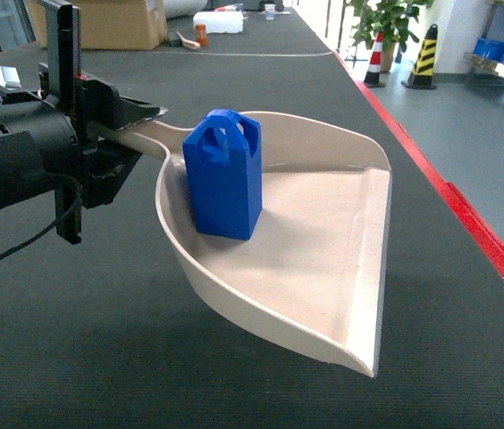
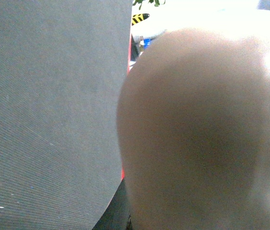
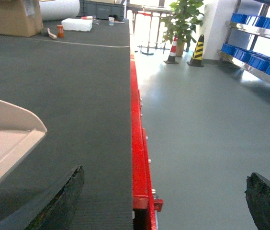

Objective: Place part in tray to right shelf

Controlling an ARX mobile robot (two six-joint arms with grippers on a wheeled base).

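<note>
Left gripper (image 1: 131,134), in the head view, is clamped on the long handle of the tray (image 1: 323,268), holding the beige scoop up off the dark table (image 1: 100,357) with its flat lip pointing toward the lower right. Standing upright inside the tray, near the handle end, is the part (image 1: 223,174), its pierced lug on top. So loading looks done: the blue block already rides in the scoop, and the scoop is lifted. Far off at the upper right, a strip of steel rack with blue crates shows, well apart from the tray.

From the left wrist camera, a blurred beige curve of the tray fills most of the frame, with grey table surface to its left; the fingers themselves are hidden here.

From the right wrist camera, the right gripper (image 3: 166,201) hangs spread wide and grasping nothing, its two dark fingertips (image 3: 63,201) framing the red table edge (image 3: 139,143). A corner of the tray sits at the left. Across the floor, the right shelf (image 3: 259,43) stands with its crates.

What remains, by my reading, is the carry across the floor and setting the tray down on that shelf.
</note>
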